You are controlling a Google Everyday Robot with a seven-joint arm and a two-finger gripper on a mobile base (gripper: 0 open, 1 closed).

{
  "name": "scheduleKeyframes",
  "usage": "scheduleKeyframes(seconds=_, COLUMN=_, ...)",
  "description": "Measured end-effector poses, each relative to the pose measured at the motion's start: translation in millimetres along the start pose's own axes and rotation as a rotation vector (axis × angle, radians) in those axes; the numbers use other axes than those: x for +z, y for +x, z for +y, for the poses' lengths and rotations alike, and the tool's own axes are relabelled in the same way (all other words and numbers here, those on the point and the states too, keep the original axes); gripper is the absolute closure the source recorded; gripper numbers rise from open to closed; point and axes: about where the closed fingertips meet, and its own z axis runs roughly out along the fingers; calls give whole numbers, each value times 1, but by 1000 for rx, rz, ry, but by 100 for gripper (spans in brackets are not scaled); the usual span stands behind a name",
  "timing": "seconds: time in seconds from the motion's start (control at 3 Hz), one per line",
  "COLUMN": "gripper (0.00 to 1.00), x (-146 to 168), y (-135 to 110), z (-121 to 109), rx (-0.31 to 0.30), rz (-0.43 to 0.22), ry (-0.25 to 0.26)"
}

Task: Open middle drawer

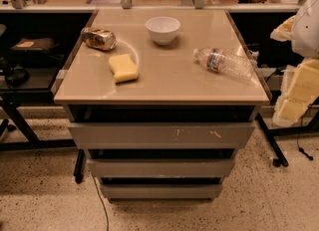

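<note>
The middle drawer (160,168) has a plain grey front with no handle. It sits in the cabinet below the wider top drawer front (159,135), which has white scratch marks, and above the narrowest bottom front (160,191). All three fronts look pushed in, with dark gaps above them. My gripper is in view. A white rounded shape (305,23) at the right edge is part of my arm.
On the beige cabinet top (169,83) are a white bowl (162,28), a crushed can (98,39) on its side, a yellow sponge (123,67) and a lying water bottle (224,63). Dark table frames stand left and right. The yellow blocks (299,93) at right are my gripper's fingers. A cable (101,202) runs over the floor.
</note>
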Motion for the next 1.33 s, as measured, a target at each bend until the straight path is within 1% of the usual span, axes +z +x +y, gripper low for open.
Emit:
scheduleKeyframes(seconds=0.33, gripper=0, x=0, y=0, z=0, rx=0, rz=0, ry=0)
scheduleKeyframes(seconds=0.67, gripper=0, x=19, y=12, z=6, rx=21, rz=-14, ry=-50)
scheduleKeyframes(seconds=1.0, gripper=0, x=66, y=34, z=27, rx=60, rz=-3, ry=-142)
scheduleKeyframes(seconds=1.33, gripper=0, x=112, y=57, z=64, rx=65, rz=-20, ry=-200)
